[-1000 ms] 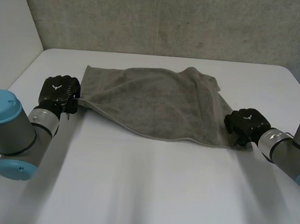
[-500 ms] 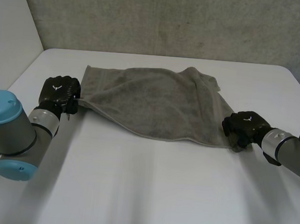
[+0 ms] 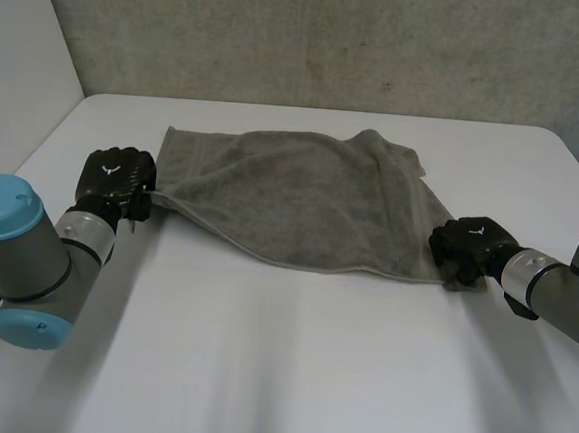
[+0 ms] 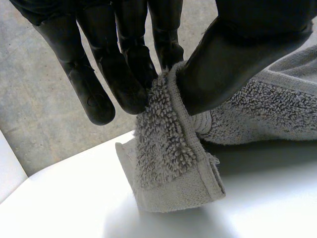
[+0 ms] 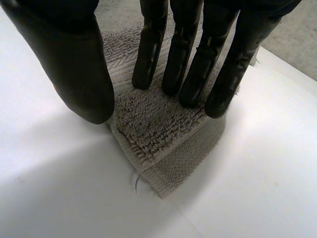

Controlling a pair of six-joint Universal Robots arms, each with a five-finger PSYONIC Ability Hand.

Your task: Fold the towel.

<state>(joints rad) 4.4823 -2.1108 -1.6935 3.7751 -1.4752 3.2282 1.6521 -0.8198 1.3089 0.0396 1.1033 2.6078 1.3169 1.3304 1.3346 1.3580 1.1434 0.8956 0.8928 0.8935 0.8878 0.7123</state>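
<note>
Right hand (image 3: 472, 249) resting on a corner, left hand (image 3: 117, 178) pinching, one towel (image 3: 301, 197)

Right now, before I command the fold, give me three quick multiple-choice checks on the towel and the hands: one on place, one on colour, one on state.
1. Where on the towel is the right hand?
A. its middle
B. its near right corner
C. its far edge

2. What colour is the towel?
A. grey
B. red
C. white

3. What is the left hand doing?
A. hanging open, clear of the cloth
B. pinching a towel corner between thumb and fingers
C. curled shut on nothing

Answers:
1 B: the right wrist view shows its fingertips resting on a corner.
2 A: it is grey against the white table.
3 B: the left wrist view shows the thumb clamping the corner against the fingers.
</note>
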